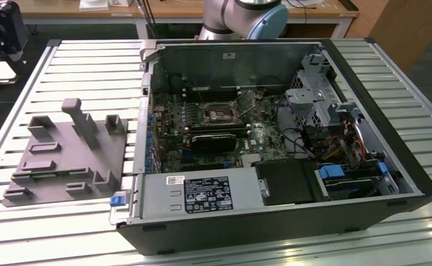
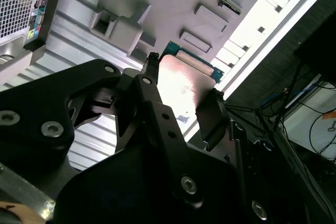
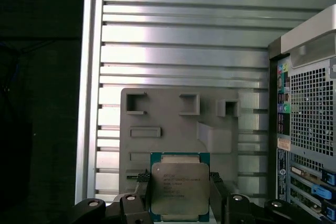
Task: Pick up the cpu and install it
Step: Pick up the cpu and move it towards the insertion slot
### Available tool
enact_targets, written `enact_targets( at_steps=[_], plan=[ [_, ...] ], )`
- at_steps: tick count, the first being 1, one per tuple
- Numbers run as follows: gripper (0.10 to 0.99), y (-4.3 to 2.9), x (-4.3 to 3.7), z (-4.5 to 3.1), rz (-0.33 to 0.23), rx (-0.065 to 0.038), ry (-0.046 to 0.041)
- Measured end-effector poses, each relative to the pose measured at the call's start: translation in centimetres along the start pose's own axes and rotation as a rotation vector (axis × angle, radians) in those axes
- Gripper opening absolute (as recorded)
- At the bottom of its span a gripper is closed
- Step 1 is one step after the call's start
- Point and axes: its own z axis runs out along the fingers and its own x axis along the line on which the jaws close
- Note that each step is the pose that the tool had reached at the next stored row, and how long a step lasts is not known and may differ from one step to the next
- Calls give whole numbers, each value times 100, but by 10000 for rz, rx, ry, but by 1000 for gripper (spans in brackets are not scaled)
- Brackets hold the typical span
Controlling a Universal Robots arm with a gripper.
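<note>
While the gripper (image 3: pixel 179 192) clamps the cpu (image 3: pixel 178 184) by two edges over the grey fixture (image 1: pixel 62 164), nine o'clock from the computer case (image 1: pixel 275 233), that thin hold may let it tilt or slip.

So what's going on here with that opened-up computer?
A robot arm's gripper holds the cpu, a small flat square chip with a shiny silver metal top. Its fingers press on two opposite edges of the chip. In both wrist views the cpu hangs above the grey plastic fixture plate, which lies on the slatted metal table. The black open computer case stands beside that plate, and the cpu is not yet installed in it.
</note>
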Motion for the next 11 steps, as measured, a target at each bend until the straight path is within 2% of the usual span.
enact_targets(
  at_steps=[11],
  plan=[
    [537, 4, -107, 1, 0, 0, 0]
  ],
)
